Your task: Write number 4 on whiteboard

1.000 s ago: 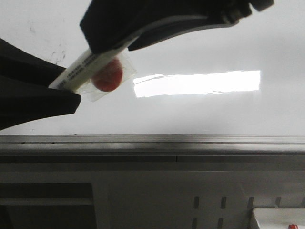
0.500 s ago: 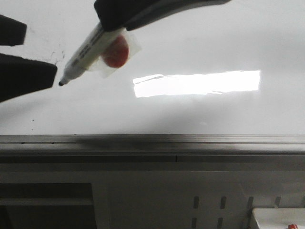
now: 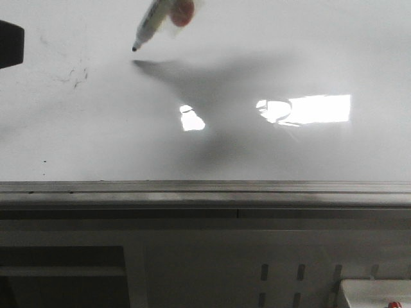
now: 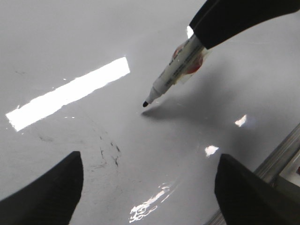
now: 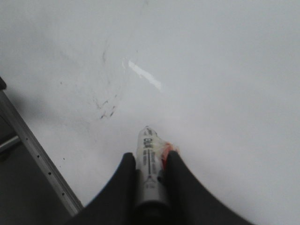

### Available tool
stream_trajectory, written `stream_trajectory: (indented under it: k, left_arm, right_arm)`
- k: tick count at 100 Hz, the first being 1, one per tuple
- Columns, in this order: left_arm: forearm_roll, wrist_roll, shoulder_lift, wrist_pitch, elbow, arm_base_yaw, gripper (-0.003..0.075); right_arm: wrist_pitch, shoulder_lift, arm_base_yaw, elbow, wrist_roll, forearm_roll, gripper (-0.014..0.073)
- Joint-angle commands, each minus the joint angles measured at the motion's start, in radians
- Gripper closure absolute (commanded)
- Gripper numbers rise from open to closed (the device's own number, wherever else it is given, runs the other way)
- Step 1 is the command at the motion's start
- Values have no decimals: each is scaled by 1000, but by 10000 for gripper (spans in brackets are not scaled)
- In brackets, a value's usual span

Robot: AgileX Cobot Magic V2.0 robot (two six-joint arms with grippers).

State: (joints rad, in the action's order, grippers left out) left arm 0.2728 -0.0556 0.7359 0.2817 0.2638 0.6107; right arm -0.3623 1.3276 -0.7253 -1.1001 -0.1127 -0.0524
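Observation:
The whiteboard [image 3: 289, 58] fills the front view, glossy white, and it also shows in the left wrist view [image 4: 70, 47] and the right wrist view [image 5: 225, 70]. My right gripper [image 5: 150, 156] is shut on a white marker [image 5: 149, 164] with a red tag. The marker [image 3: 154, 22] enters at the top of the front view, its black tip just above the board, its shadow close beneath. The left wrist view shows the marker [image 4: 173, 70] too. My left gripper [image 4: 150, 159] is open and empty over the board. No number 4 shows, only faint grey smudges [image 3: 76, 76].
A grey metal rail [image 3: 205, 187] runs along the board's near edge. Below it is a grey frame with slots and a white box [image 3: 376, 295] at the lower right. Bright light glare [image 3: 318, 109] lies on the board.
My right gripper has carried the marker toward the far part of the board, almost out of the front view. My left gripper has drawn away to the left.

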Motion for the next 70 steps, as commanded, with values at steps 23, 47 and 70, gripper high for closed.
stream_trajectory:
  k: [23,47,70]
  left_arm:
    - [-17,-9,-3,68,29,-2,188]
    - [-17,-9,-3,68,29,-2,188]
    - [-17,-9,-3,68,29,-2,188]
  right_arm:
    - [45,4,-42,58,-12,-8,658]
    - [-42,-63,32,96,-12,-8,658]
    - [-35,-194,78,180,-1,-10,658]
